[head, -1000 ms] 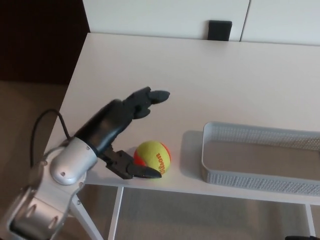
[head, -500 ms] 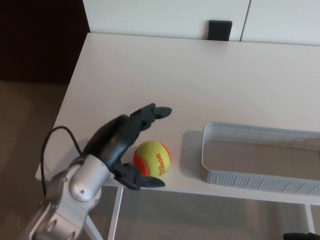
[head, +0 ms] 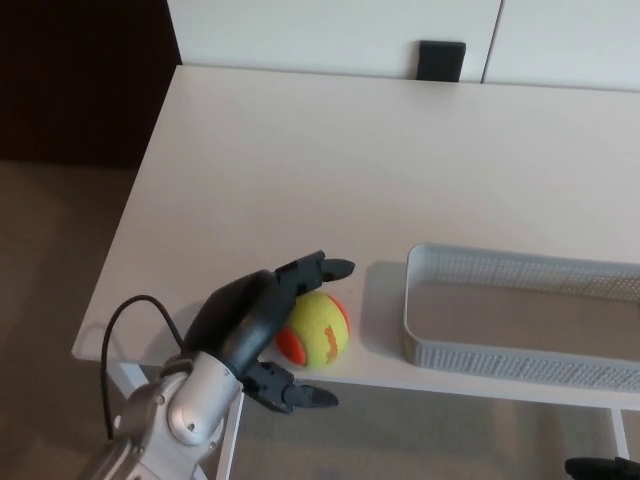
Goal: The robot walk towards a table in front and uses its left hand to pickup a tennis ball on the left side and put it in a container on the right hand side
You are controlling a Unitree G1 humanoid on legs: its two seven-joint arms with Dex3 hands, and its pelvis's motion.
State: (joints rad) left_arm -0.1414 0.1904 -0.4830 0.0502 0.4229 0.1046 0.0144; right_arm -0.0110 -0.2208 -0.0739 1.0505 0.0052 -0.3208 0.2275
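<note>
Tennis ball (head: 325,332), yellow-and-orange felt, rests near the white table's (head: 300,150) front edge, just left of the grey perforated plastic tray (head: 520,362), whose right end is cut off. The black left hand (head: 255,325) cups it with fingers spread, hiding its left side; whether they touch is unclear.

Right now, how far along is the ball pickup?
Done: robot is at the table, left hand cupped around the tennis ball. In hand: fingers open either side, ball resting on the table. Left: close, lift, carry right, drop into the empty container.
</note>
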